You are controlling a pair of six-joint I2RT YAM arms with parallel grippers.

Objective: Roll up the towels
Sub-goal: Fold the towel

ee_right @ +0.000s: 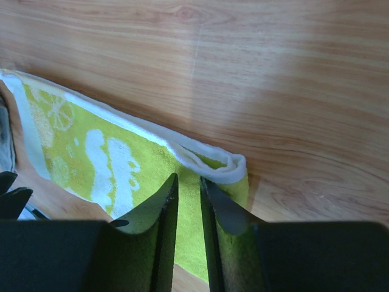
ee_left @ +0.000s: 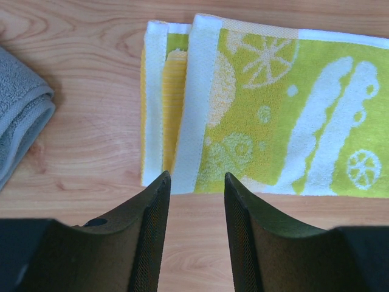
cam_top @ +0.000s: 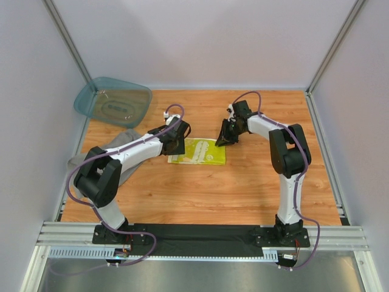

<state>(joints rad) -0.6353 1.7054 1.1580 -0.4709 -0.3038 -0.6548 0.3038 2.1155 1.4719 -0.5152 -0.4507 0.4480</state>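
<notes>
The small yellow-and-white patterned cloth [cam_top: 197, 152] lies folded flat on the wooden table. In the left wrist view its layered white-edged left end [ee_left: 182, 103] lies just beyond my left gripper [ee_left: 196, 176], which is open and empty over bare wood. My left gripper [cam_top: 178, 145] sits at the cloth's left end. My right gripper [cam_top: 222, 140] is at its right end. In the right wrist view it [ee_right: 188, 178] hovers over the cloth [ee_right: 109, 161] with the jaws narrowly apart, just short of a slightly curled white far edge [ee_right: 209, 163]. The grey towel [cam_top: 108, 148] lies bunched at the left, partly under my left arm; it also shows in the left wrist view [ee_left: 18, 115].
A translucent teal plastic tub [cam_top: 112, 100] stands at the back left corner. Grey walls with metal posts close in the table on three sides. A metal rail [cam_top: 200, 234] bearing both arm bases runs along the near edge.
</notes>
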